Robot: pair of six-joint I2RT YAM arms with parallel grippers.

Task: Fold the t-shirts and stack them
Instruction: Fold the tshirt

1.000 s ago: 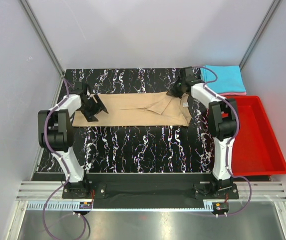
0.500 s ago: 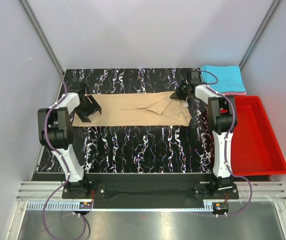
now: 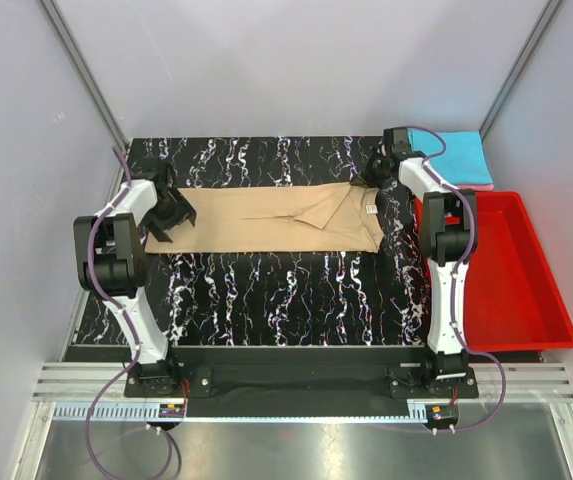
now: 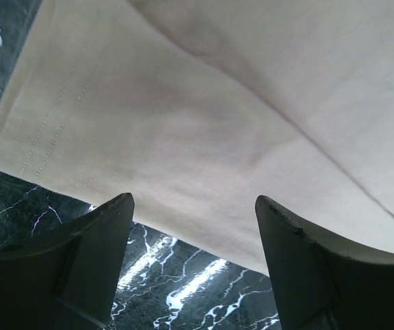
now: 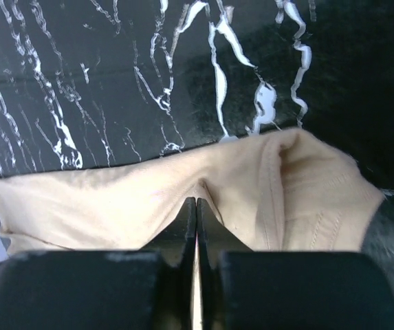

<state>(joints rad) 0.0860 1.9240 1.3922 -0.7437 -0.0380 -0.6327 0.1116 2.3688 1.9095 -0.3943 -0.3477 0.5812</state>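
Observation:
The tan t-shirt lies folded into a long strip across the black marbled table, with its small neck label near the right end. My left gripper is open at the strip's left end. In the left wrist view the left gripper has its jaws wide apart at the tan t-shirt's hem, holding nothing. My right gripper is shut on nothing, just over the tan t-shirt near its far right corner, seen in the right wrist view. The folded cyan t-shirt lies on the pink one at the back right.
A red plastic bin stands along the table's right side, just in front of the cyan and pink stack. The grey enclosure walls close in at the back and sides. Black marbled table surface shows in front of the tan t-shirt.
My right gripper has moved back and to the right. My left gripper has shifted slightly left to the shirt's left end.

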